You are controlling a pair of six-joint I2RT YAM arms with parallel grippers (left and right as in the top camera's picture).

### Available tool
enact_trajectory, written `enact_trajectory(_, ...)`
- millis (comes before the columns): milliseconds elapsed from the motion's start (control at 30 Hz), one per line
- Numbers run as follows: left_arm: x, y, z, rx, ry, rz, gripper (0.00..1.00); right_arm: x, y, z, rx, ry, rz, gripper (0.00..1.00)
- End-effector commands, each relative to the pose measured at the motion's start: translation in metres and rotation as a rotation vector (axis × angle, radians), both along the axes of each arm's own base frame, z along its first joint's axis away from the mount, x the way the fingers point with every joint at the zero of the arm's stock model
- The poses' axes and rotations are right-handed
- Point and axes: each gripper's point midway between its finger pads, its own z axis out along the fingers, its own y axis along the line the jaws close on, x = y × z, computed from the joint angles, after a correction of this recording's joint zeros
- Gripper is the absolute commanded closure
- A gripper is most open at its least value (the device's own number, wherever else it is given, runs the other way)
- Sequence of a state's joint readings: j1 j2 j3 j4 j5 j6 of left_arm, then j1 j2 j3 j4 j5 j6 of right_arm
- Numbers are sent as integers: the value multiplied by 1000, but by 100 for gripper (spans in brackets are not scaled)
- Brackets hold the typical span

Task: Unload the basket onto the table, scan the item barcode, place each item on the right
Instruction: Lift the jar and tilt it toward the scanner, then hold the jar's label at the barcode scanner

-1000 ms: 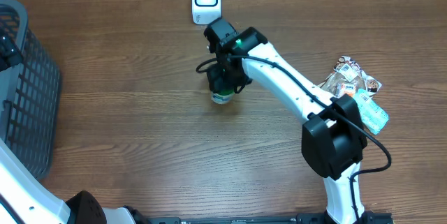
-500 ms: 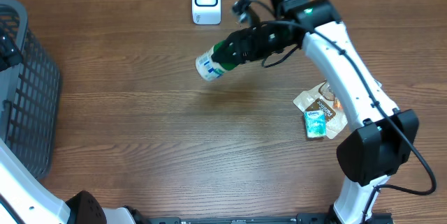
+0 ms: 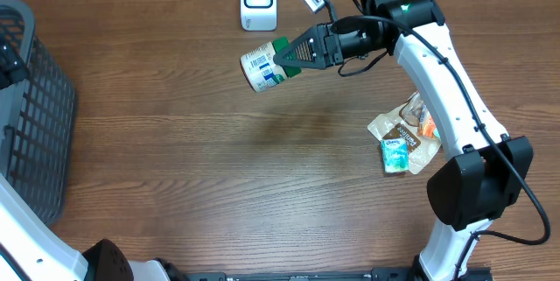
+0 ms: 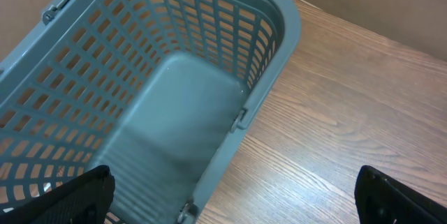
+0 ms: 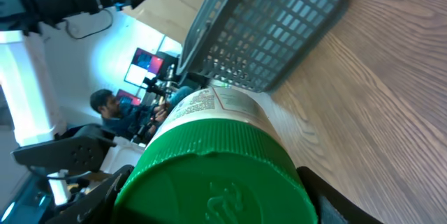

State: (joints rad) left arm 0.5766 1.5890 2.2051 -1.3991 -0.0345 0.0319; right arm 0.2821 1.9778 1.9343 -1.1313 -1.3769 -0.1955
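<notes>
The item is a round canister (image 3: 261,66) with a white printed label and a green lid (image 5: 216,182). It hangs on its side above the table, base pointing left, just below and in front of the white scanner (image 3: 258,1). A barcode on its label faces up in the overhead view. My right gripper (image 3: 293,53) is shut on the lid end, one finger on each side (image 5: 216,199). My left gripper (image 4: 237,192) stands wide open over the rim of the grey basket (image 4: 269,56), holding nothing.
The grey mesh basket (image 3: 35,115) fills the table's left edge. A small pile of snack packets (image 3: 402,136) lies at the right, beside the right arm. The brown wooden tabletop (image 3: 219,185) spreads between them.
The right gripper has lifted the canister off the table, tipped it from upright to lying sideways, and carried it up toward the scanner. The left gripper has not moved.
</notes>
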Motion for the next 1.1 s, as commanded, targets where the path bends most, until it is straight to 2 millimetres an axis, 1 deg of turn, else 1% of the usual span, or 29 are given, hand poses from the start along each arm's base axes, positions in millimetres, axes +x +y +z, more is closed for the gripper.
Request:
enact_trajectory(0, 0, -1, 3, -2, -12, 0, 0, -12, -4, 38, 108, -100, 41, 51)
enact_trajectory(100, 0, -1, 3, -2, -12, 0, 0, -10, -4, 36, 97, -110, 35, 50)
enact_trajectory(200, 0, -1, 3, -2, -12, 0, 0, -2, -2, 20, 3, -138, -9, 51)
enact_trajectory(300, 0, -1, 3, -2, -12, 0, 1, 11, 3, -12, -190, -196, -82, 50)
enact_trajectory(400, 0, -1, 3, -2, -12, 0, 1, 33, 2, -50, -455, -311, -187, 50)
enact_trajectory(500, 0, -1, 3, -1, -13, 0, 1, 59, -2, -72, -677, -457, -301, 50)
enact_trajectory(533, 0, -1, 3, -2, -12, 0, 0, 74, -5, -76, -760, -533, -364, 50)
enact_trajectory(567, 0, -1, 3, -2, -12, 0, 0, 82, -6, -76, -797, -575, -402, 50)
enact_trajectory(600, 0, -1, 3, -1, -13, 0, 0, 97, -9, -74, -857, -644, -474, 50)
enact_trajectory(667, 0, -1, 3, -1, -12, 0, 0, 120, -11, -66, -915, -749, -591, 49)
enact_trajectory(700, 0, -1, 3, -1, -13, 0, 1, 129, -10, -61, -923, -809, -607, 46)
enact_trajectory(800, 0, -1, 3, -2, -12, 0, 1, 150, 3, -52, -912, -1035, -558, 48)
enact_trajectory(867, 0, -1, 3, -1, -13, 0, 1, 166, 12, -47, -897, -1178, -535, 52)
enact_trajectory(967, 0, -1, 3, -1, -13, 0, 0, 190, 20, -45, -898, -1338, -542, 53)
enact_trajectory(1067, 0, -1, 3, -1, -13, 0, 0, 212, 21, -49, -936, -1450, -576, 51)
